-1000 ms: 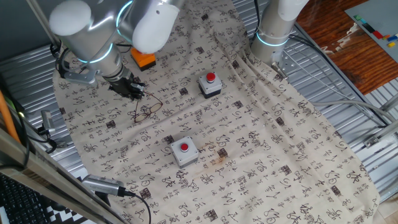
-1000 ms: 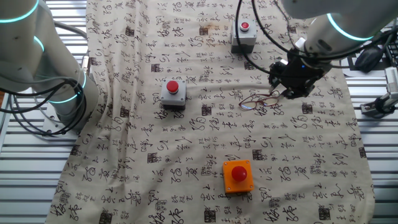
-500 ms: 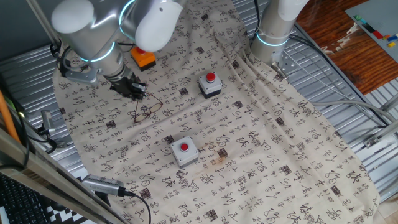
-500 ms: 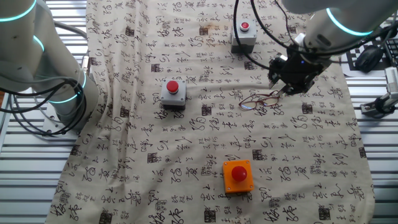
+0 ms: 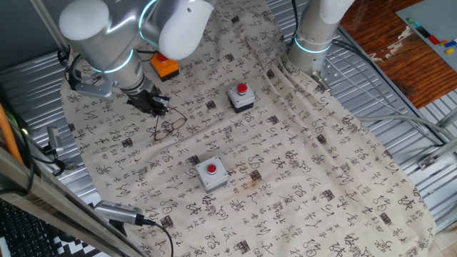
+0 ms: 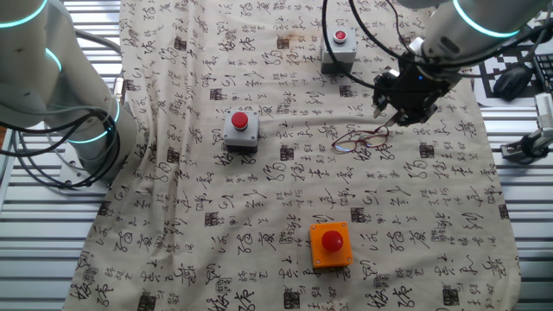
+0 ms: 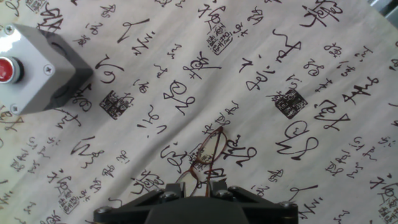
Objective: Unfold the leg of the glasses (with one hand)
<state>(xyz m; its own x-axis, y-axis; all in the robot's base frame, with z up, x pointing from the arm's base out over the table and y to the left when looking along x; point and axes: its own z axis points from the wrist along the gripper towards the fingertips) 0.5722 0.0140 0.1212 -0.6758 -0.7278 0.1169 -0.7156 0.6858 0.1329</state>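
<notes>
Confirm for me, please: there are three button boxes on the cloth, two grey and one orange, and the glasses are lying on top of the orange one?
Not quite. The glasses lie flat on the printed cloth, well apart from the orange button box, as the other fixed view shows. The rest is right: two grey button boxes and one orange.

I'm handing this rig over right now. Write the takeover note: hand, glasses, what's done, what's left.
Hand: hovering just above one end of the glasses, holding nothing; whether its fingers are open can't be told.
Glasses: lying on the printed cloth, between the hand and the nearest grey button box; the hand view shows them right at the fingertips.
Done: approach only.
Left: catch the leg and swing it open. Whether it is folded now is too fine to tell.
</notes>
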